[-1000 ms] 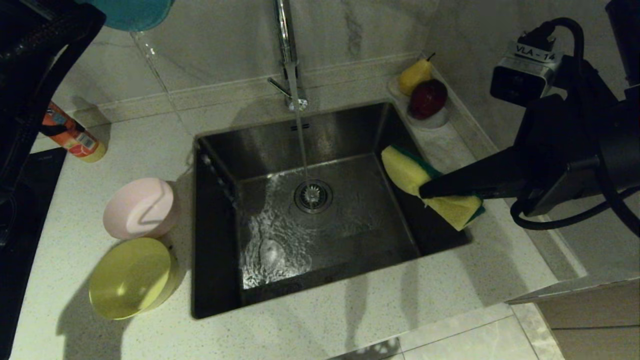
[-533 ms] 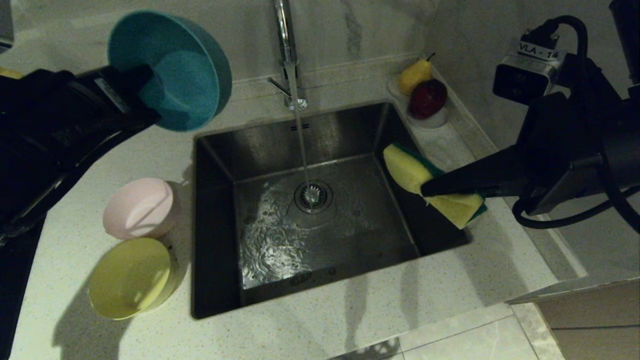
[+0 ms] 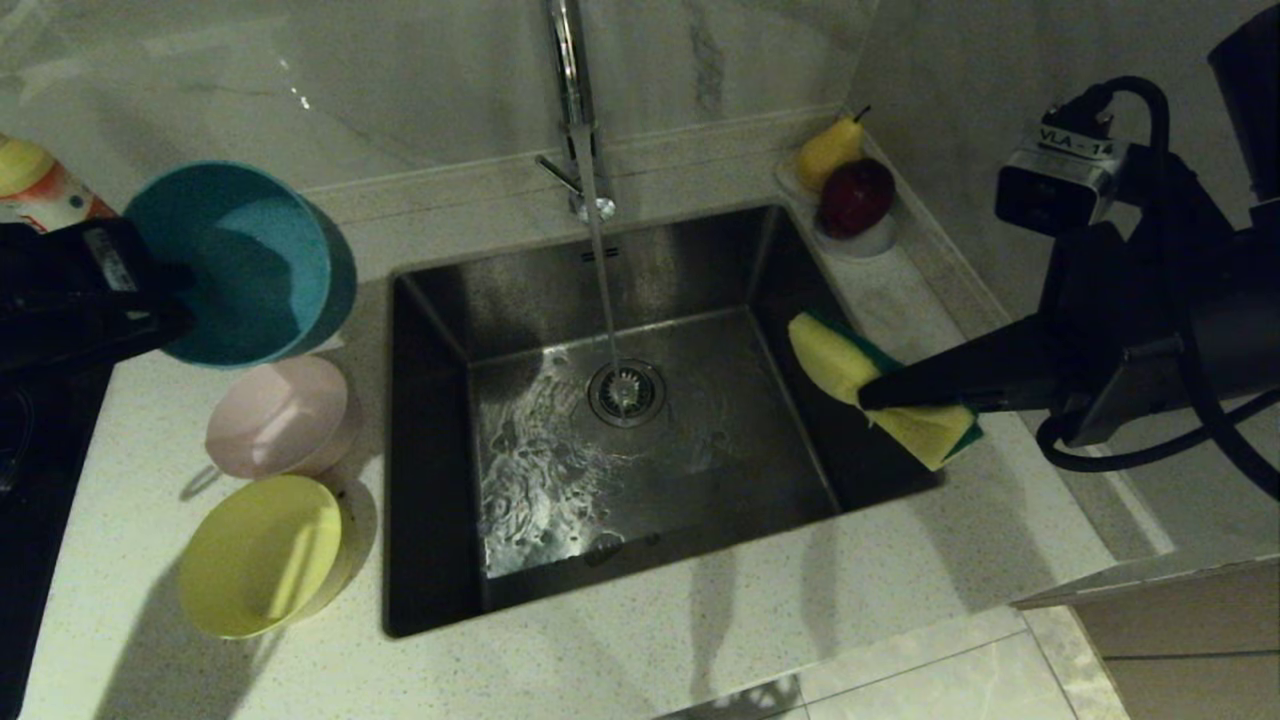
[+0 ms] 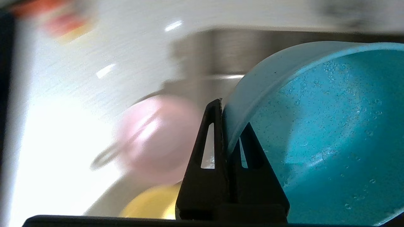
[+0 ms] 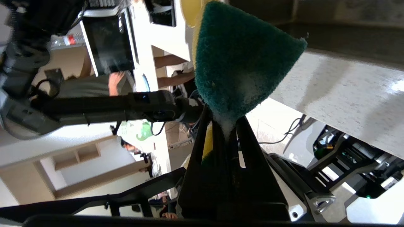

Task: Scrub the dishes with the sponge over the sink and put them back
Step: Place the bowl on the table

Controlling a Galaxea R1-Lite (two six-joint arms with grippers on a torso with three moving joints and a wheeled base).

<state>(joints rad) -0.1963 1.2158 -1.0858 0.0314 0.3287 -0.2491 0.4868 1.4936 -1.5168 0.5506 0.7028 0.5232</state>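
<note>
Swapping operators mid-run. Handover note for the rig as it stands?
Left gripper: shut on the rim of the blue bowl, held above the counter left of the sink, behind the pink bowl.
Right gripper: shut on the sponge, over the sink's right edge.
Pink bowl and yellow bowl sit on the counter left of the sink. Faucet is running.
Done: cannot tell which bowls are scrubbed; blue one is wet inside.
Left: set the blue bowl down, finish any unscrubbed bowls, park the sponge.
</note>
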